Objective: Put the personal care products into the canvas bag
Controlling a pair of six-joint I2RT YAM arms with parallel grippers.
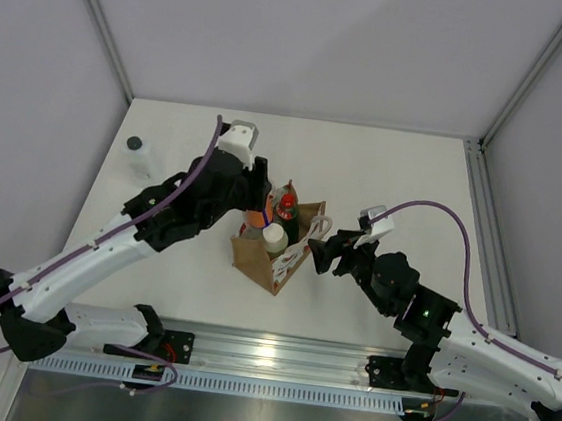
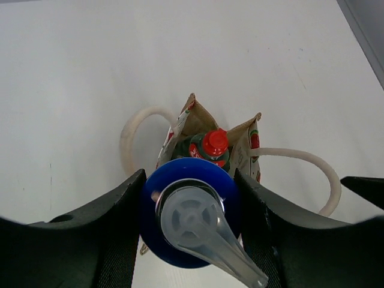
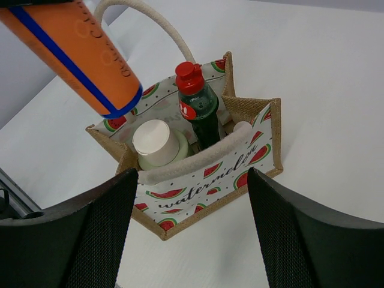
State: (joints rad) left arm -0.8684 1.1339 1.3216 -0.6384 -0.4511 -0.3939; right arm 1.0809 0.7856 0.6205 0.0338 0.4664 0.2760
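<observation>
the left gripper is closed on the orange bottle just under its blue cap, holding it tilted over the open mouth of the canvas bag, which stands around the middle of the bench, a little toward the near edge. inside the bag the dark bottle with the red cap and the olive-green bottle with the cream cap stand upright. the right gripper waits just beside the bag's right side, jaws spread wide and holding nothing. the clear bottle stands near the left edge, toward the far-left corner. the free space looks tight: a slanted descent could land the orange bottle on the cream cap, snag it on the rope handle lying along the right rim, or tip the unheld bag.
</observation>
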